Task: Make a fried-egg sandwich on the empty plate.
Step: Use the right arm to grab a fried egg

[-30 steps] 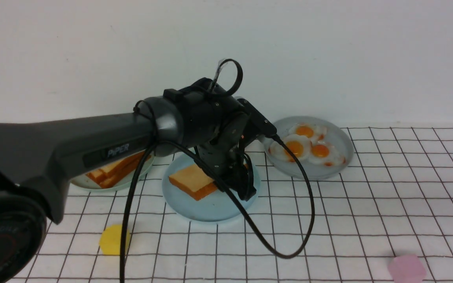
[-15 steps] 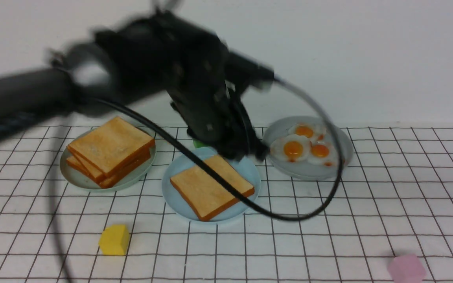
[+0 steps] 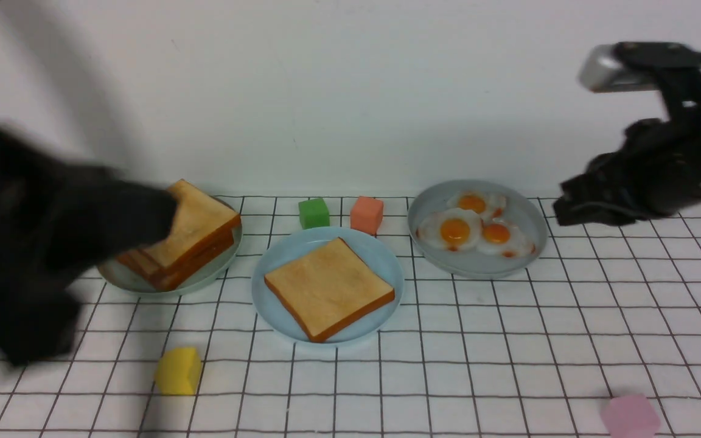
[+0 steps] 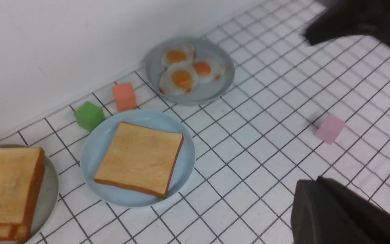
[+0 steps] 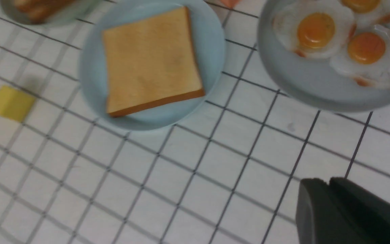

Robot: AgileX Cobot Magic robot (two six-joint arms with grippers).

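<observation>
Back to the robot's left side has gone the left arm [image 3: 34, 243]. A second ago it hung over the middle plate. Now it is a dark blur in front of the pile of toast [image 3: 201, 228]. The left gripper [image 4: 311, 189] is pinched tight with nothing in it. The right gripper [image 3: 569, 207] has come in from the right and hangs in the air beside the egg plate [image 3: 527, 246]. Its fingers are close together.

A white cloth with dark squares [image 3: 509, 340] covers the table, and a plain white wall [image 3: 326, 91] stands right behind it. The blue plate [image 3: 268, 304] sits in the middle of the cloth, with one toast slice [image 3: 329, 289] lying flat on it. Three fried eggs [image 3: 455, 230] lie on the egg plate to the right. The toast pile sits on a grey-green plate [image 3: 119, 277] to the left.

A green block [image 3: 314, 213] and an orange block [image 3: 367, 214] stand between the blue plate and the wall. A yellow block [image 3: 178, 370] sits near the front on the left. A pink block [image 3: 630, 415] sits at the front edge on the right. Between those two lies a wide stretch of bare cloth.
</observation>
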